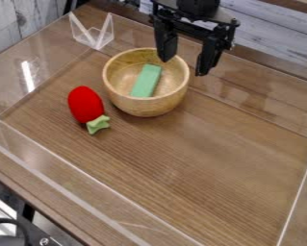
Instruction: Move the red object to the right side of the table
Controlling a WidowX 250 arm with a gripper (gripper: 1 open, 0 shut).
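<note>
The red object is a small strawberry-shaped toy with a light green leafy end, lying on the brown wood-grain table at the left of centre. My black gripper hangs pointing down above the far right rim of a wooden bowl, well to the right of and behind the red toy. Its two fingers stand apart, open, with nothing between them.
The wooden bowl holds a flat green block and sits just right of the red toy. Low clear acrylic walls border the table. A clear folded stand is at the back left.
</note>
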